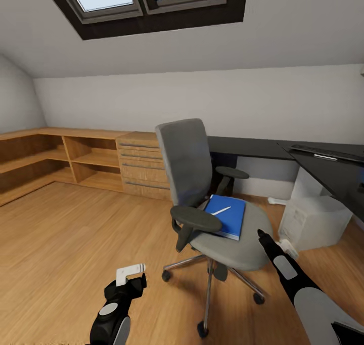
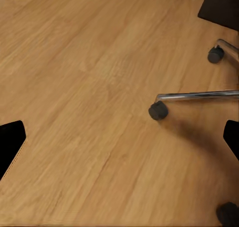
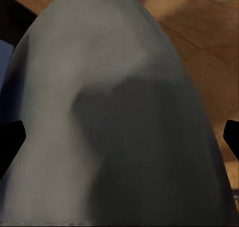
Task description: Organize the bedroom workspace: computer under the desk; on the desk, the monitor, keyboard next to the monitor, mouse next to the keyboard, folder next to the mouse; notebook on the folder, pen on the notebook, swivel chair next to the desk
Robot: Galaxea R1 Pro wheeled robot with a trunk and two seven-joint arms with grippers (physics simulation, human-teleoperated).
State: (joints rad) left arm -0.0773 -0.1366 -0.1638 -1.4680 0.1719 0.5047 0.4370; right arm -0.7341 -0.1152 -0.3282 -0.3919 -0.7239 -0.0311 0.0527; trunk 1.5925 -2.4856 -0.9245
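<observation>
Head view has the swivel chair [image 1: 202, 193] standing out on the wooden floor [image 1: 65, 244], a little way off from the black surface [image 1: 323, 170] at the right. The folder [image 1: 226, 215] lies flat on the grey seat, with a thin white pen-like stick [image 1: 221, 211] resting on its cover. The computer [image 1: 313, 221] stands on the floor beneath that surface, and the keyboard [image 1: 328, 153] lies on top of it. The right claw [image 1: 264, 234] hangs just above the seat's front edge, near the folder's corner; its right wrist view looks straight onto grey cushion, and I cannot tell whether it is spread or pressed together. The left claw [image 1: 132, 273] is low by the chair's base, with black fingertips [image 2: 11, 143] wide apart and nothing between them. The folder is probably light, thin and rather slick, apt to flex; best taken at the near edge, and kept level so the stick does not roll off
</observation>
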